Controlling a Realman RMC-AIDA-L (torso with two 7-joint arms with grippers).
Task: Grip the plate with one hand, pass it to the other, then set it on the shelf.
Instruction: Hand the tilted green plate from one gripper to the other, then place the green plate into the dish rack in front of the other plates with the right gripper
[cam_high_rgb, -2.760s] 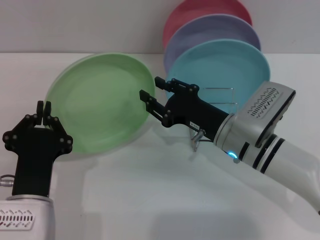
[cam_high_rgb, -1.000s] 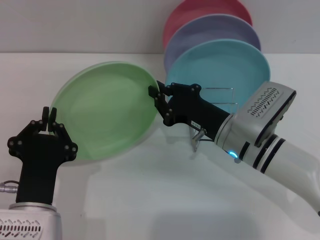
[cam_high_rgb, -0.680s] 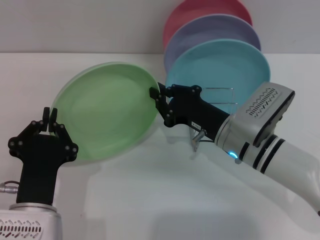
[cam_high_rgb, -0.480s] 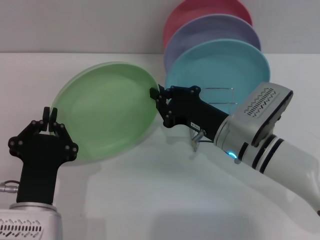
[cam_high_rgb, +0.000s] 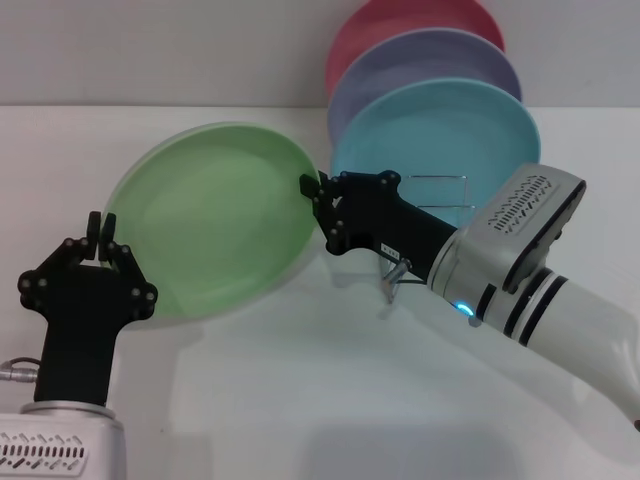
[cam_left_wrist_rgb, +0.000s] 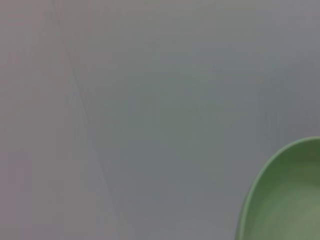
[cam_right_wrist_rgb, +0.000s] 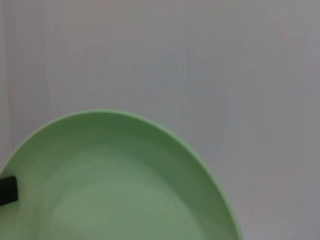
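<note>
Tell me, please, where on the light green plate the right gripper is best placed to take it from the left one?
Best the rim opposite the left gripper, approached edge-on from the robot's right. The plate is held tilted up, its thin raised rim the only part slim enough for fingers; the broad face offers nothing to pinch. The right gripper already sits closed on that edge, beside the turquoise plate.

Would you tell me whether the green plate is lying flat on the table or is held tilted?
Tilted: the plate is raised, clamped between the left gripper and right gripper.
</note>
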